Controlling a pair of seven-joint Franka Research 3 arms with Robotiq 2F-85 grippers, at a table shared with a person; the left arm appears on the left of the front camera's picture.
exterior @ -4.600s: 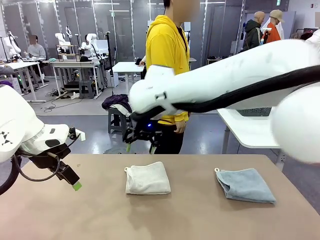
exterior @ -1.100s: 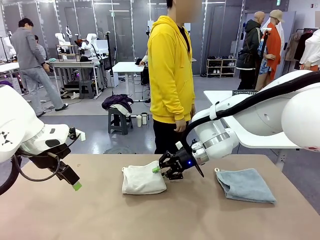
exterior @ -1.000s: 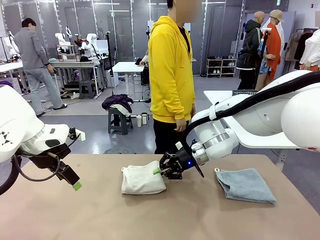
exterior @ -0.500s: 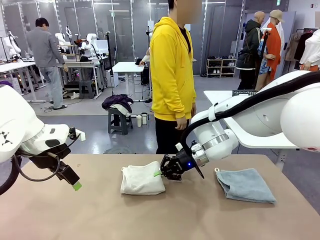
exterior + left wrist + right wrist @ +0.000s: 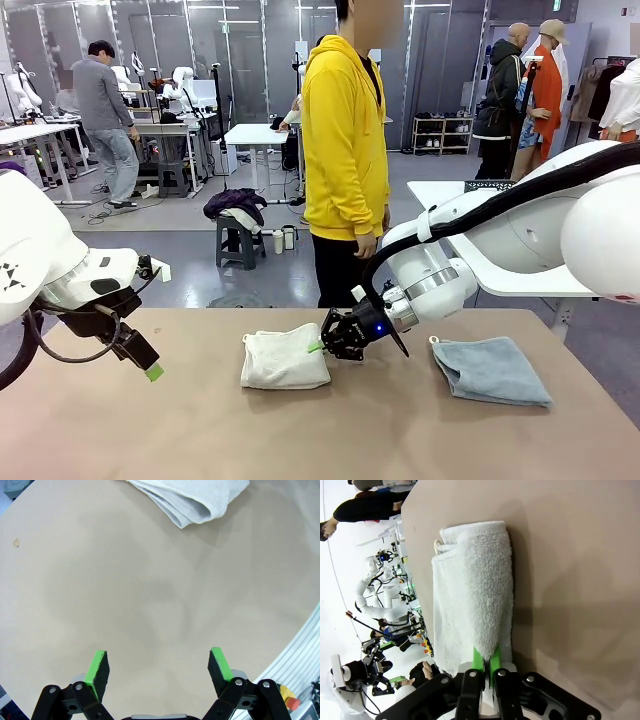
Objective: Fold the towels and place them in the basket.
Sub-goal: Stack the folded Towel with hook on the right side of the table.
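A folded cream-white towel (image 5: 283, 360) lies at the table's middle. My right gripper (image 5: 318, 346) is shut on its right edge, low over the tabletop. In the right wrist view the green pads (image 5: 479, 659) pinch a raised fold of the cream towel (image 5: 475, 590). A folded pale grey-blue towel (image 5: 492, 371) lies at the right, apart from both grippers. My left gripper (image 5: 150, 370) hangs open over the table's left side; in its own view the left gripper (image 5: 160, 667) holds nothing, and the cream towel (image 5: 195, 497) sits far ahead. The basket is out of view.
A person in a yellow hoodie (image 5: 345, 150) stands at the table's far side, hands down. A white table (image 5: 500, 265) stands behind at the right. The table's edge (image 5: 300, 650) runs close beside the left gripper.
My right gripper's jaws have shut on the cream towel's right edge, and the towel has been nudged slightly left. The left arm has not moved.
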